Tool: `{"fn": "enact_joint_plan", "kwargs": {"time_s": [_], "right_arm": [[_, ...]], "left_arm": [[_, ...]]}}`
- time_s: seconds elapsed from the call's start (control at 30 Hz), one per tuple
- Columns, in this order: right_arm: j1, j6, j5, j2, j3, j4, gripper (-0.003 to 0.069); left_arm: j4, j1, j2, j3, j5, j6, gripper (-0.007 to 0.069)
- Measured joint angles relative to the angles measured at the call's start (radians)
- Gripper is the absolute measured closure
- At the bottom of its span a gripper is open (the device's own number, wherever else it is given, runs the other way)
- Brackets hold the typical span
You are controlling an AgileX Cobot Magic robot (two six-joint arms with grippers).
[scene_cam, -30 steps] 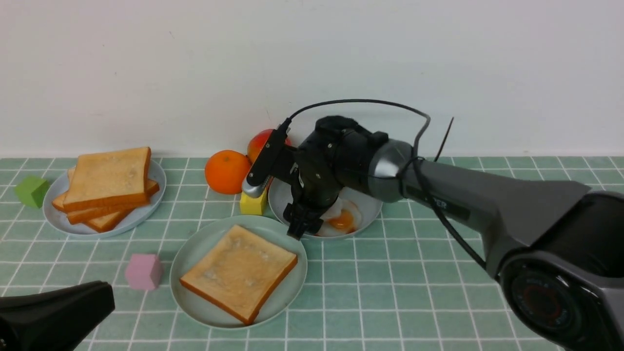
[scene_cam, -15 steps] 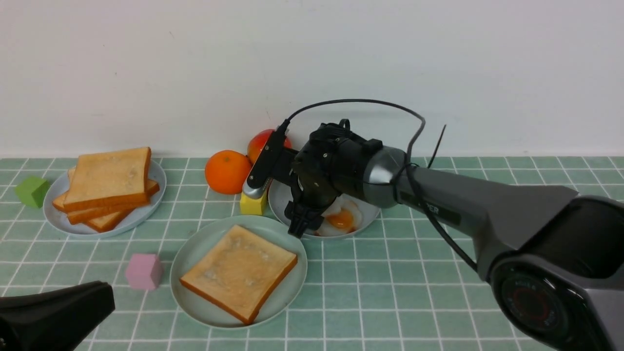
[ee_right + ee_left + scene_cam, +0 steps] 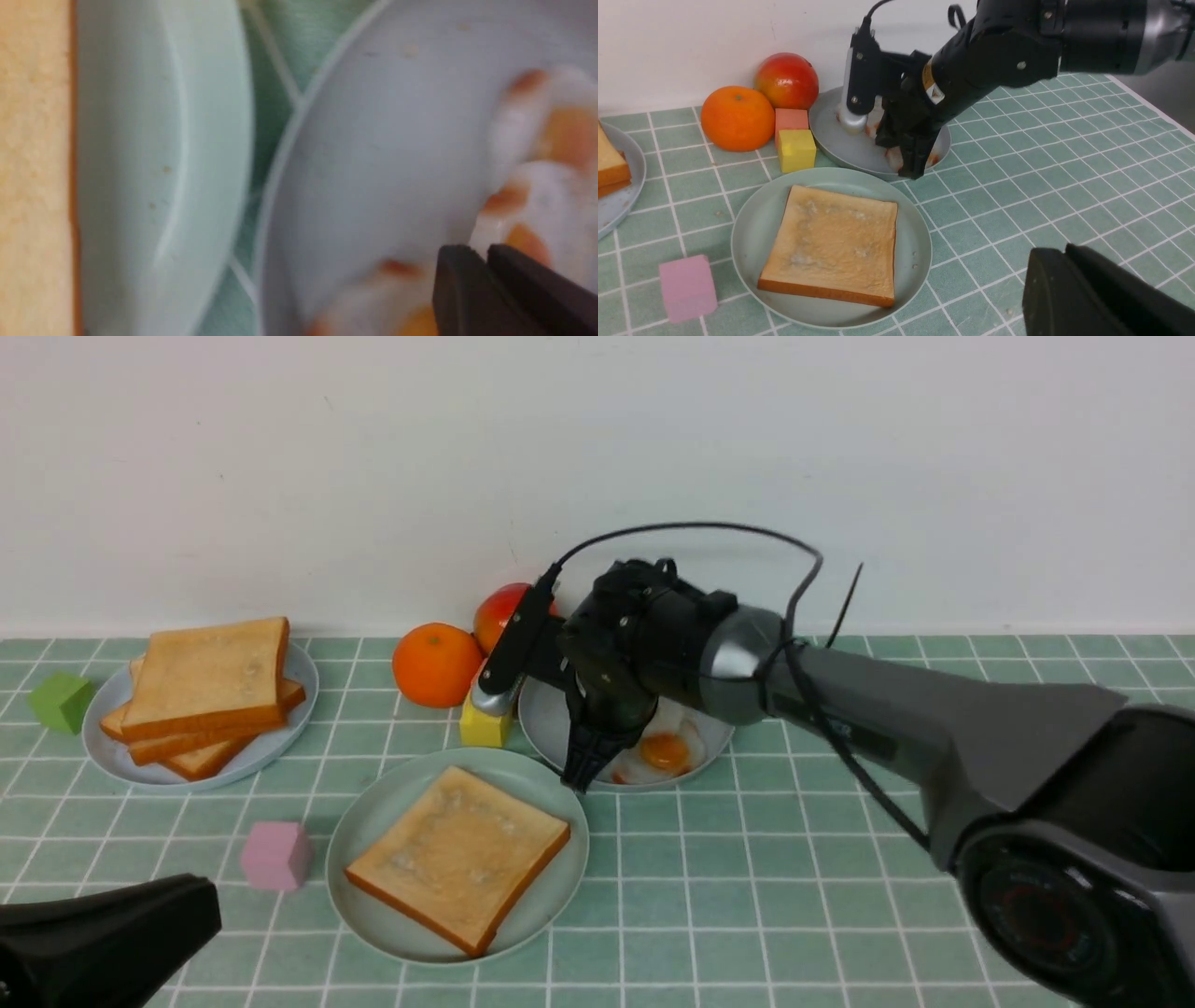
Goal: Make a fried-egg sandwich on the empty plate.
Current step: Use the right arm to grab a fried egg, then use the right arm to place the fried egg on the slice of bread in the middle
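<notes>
The mint-green plate [image 3: 373, 821] holds one toast slice [image 3: 457, 854], also in the left wrist view [image 3: 838, 242]. Behind it a greyish-blue plate [image 3: 546, 719] holds fried eggs [image 3: 665, 751] with orange yolks. My right gripper [image 3: 581, 775] points down at that plate's near-left rim. In its wrist view [image 3: 483, 254] the jaws are pinched together on the thin white edge of a fried egg [image 3: 537, 196]. My left gripper [image 3: 1052, 254] is shut and empty, high above the near left of the table [image 3: 187, 901].
A greyish-blue plate [image 3: 103, 747] at far left holds a stack of loose toast slices [image 3: 205, 677]. An orange [image 3: 435, 665], an apple [image 3: 495, 611] and a yellow block [image 3: 484, 728] sit by the egg plate. A pink block [image 3: 274, 855] and a green block [image 3: 62, 702] lie to the left.
My right gripper's jaws have closed from wide open to a point at the egg plate's near-left rim. The egg has shifted slightly right. The left arm has not moved.
</notes>
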Motion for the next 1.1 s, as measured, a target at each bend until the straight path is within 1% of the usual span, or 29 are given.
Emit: {"fn": "enact_joint_plan", "kwargs": {"time_s": [0.27,0.37,0.5,0.63,0.67,0.7,0.77,0.9,1.1], "right_arm": [[-0.001,0.0,0.06,-0.091,0.003,0.002,0.0605],[0.004,0.0,0.103,-0.128,0.004,0.032,0.0605],[0.048,0.0,0.158,-0.192,0.004,0.151,0.0605],[0.127,0.0,0.171,-0.214,0.004,0.293,0.0605],[0.131,0.0,0.171,-0.213,0.004,0.293,0.0605],[0.155,0.0,0.167,-0.205,0.004,0.334,0.0605],[0.185,0.0,0.15,-0.183,0.004,0.37,0.0605],[0.21,0.0,0.121,-0.127,0.004,0.385,0.0605],[0.212,0.0,0.083,-0.081,0.004,0.382,0.0605]], "left_arm": [[0.0,0.0,0.0,0.0,-0.001,0.0,0.0585],[0.002,0.0,0.0,0.0,-0.001,0.0,0.0585],[0.009,0.0,0.0,0.0,-0.001,0.0,0.0585],[0.014,0.0,0.0,0.0,-0.001,0.0,0.0587],[0.014,0.0,0.0,0.0,-0.001,0.0,0.0587],[0.014,0.0,0.0,0.0,-0.001,-0.001,0.0589],[0.014,0.0,0.0,0.0,-0.001,-0.016,0.0589],[0.014,0.0,0.0,0.0,-0.001,-0.044,0.0589],[0.014,0.0,0.0,0.0,-0.001,-0.047,0.0589]]}}
